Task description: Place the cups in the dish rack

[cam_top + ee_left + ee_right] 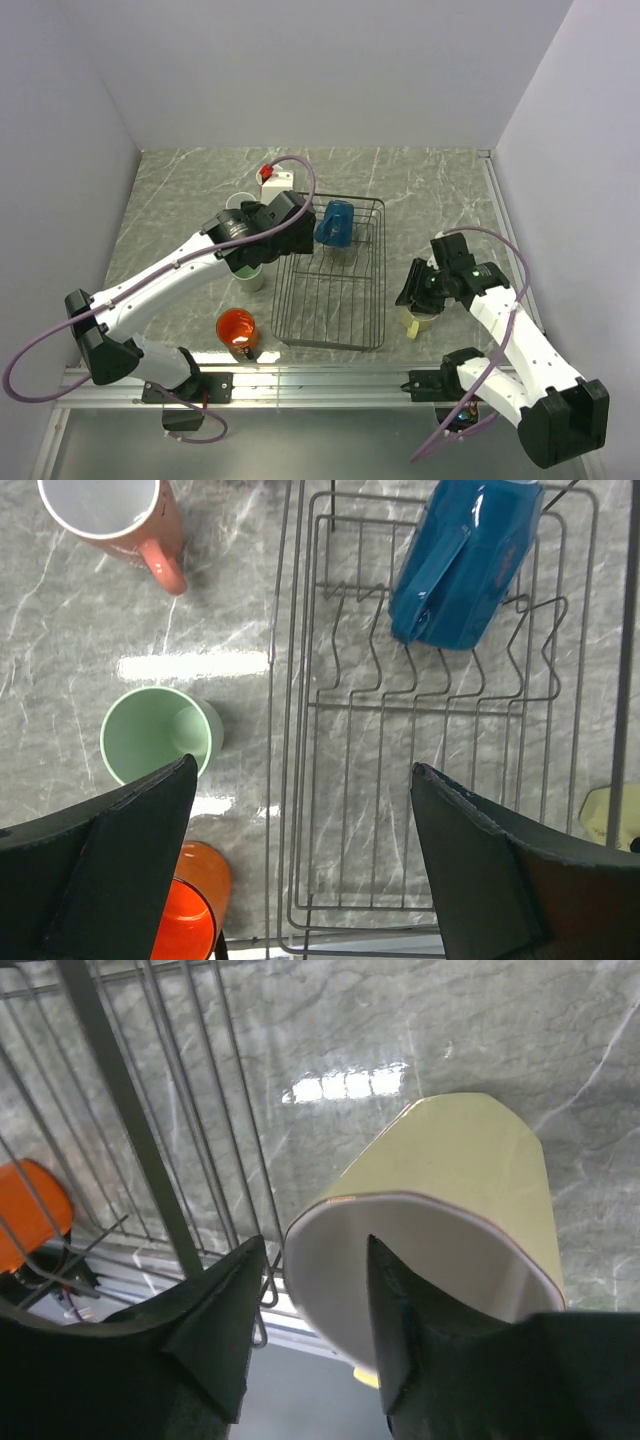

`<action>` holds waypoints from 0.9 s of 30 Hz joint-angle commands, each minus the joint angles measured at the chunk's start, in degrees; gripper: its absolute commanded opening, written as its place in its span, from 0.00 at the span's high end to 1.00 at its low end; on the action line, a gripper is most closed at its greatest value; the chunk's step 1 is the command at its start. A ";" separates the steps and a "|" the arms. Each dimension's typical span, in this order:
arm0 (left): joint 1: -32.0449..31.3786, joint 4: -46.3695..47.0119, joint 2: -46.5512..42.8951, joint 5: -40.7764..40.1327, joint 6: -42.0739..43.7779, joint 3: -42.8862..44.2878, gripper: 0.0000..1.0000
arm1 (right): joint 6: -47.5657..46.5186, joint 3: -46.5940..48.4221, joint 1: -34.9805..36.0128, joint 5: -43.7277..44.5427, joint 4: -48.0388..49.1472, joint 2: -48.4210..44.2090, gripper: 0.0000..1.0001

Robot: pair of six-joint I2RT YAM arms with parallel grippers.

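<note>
Only the blue mug [334, 222] is in the dish rack [330, 346] so far, left gripper [303, 770] gaping empty, right gripper [315, 1245] open astride the pale yellow mug [470, 1160] rim, orange mug [238, 326] and mint green mug [150, 735] outside.

Top overhead, far; wrists close, downward; all share dish rack [381, 290]

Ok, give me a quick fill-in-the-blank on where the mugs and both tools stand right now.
1. The only mug lying in the rack is ___.
2. The right tool has one finger inside the ___ cup.
3. The left tool hangs ___ over the rack's edge, holding nothing.
Missing words: blue; yellow; open.
</note>
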 commanded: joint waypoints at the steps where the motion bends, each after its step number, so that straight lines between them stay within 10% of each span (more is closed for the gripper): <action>1: 0.30 2.35 -2.90 1.17 -0.50 -1.66 0.07 | 1.35 -0.08 1.97 3.36 2.16 1.39 0.51; 9: 0.39 3.05 -3.87 1.96 -0.24 -3.51 0.07 | 3.63 -0.87 5.67 7.31 2.33 5.34 0.65; 15: 0.39 3.14 -3.78 2.66 0.37 -2.90 0.07 | 4.42 -0.70 6.81 8.20 2.42 6.75 1.00; 27: 0.39 3.05 -4.13 6.87 1.25 1.23 0.09 | 6.10 19.23 7.17 19.70 -10.93 2.36 1.00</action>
